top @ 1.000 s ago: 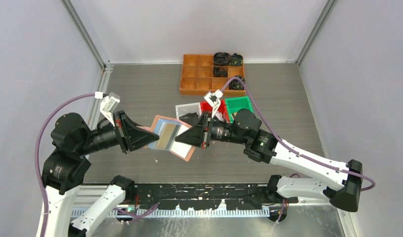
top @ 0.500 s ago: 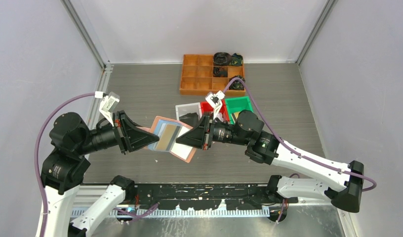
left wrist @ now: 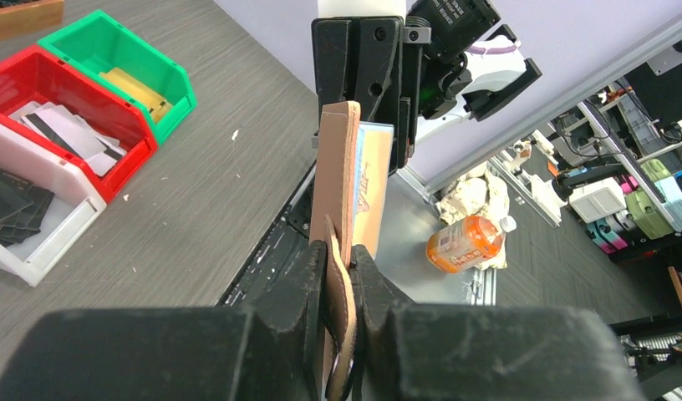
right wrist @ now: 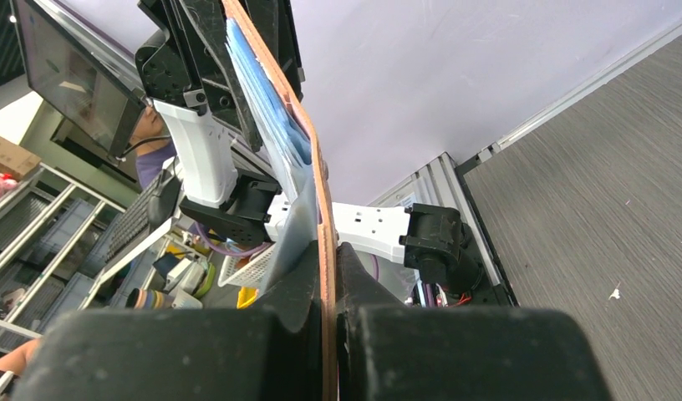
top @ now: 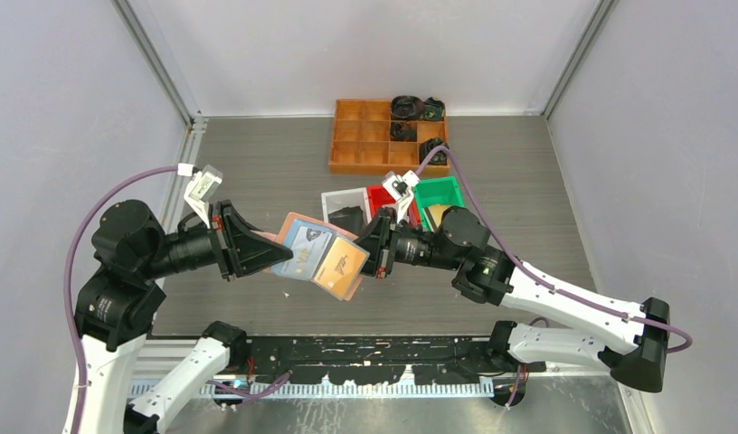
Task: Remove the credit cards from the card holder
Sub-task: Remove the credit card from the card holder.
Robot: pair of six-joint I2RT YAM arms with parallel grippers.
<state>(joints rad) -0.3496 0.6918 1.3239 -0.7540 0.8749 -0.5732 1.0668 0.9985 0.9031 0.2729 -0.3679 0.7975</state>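
Note:
The salmon-pink card holder point(top: 351, 291) hangs open in the air between my two grippers, above the table's near middle. A grey-blue credit card point(top: 302, 249) and an orange credit card point(top: 340, 264) lie in its pockets, faces up. My left gripper point(top: 261, 255) is shut on the holder's left edge and strap tab. My right gripper point(top: 370, 259) is shut on its right edge. The left wrist view shows the holder edge-on point(left wrist: 336, 184) in my left gripper point(left wrist: 342, 280). The right wrist view shows it edge-on point(right wrist: 314, 167) with pale blue pockets point(right wrist: 267, 117) in my right gripper point(right wrist: 328, 276).
A white bin point(top: 344, 206), a red bin point(top: 382, 195) and a green bin point(top: 438, 193) stand just behind the holder. An orange compartment tray point(top: 370, 136) with dark items stands at the back. The left wrist view shows the green point(left wrist: 112, 58) and red point(left wrist: 62, 92) bins.
The right gripper has drawn the holder's right side a little to the right. The holder now lies flatter and wider open, with the grey-blue and orange card faces showing.

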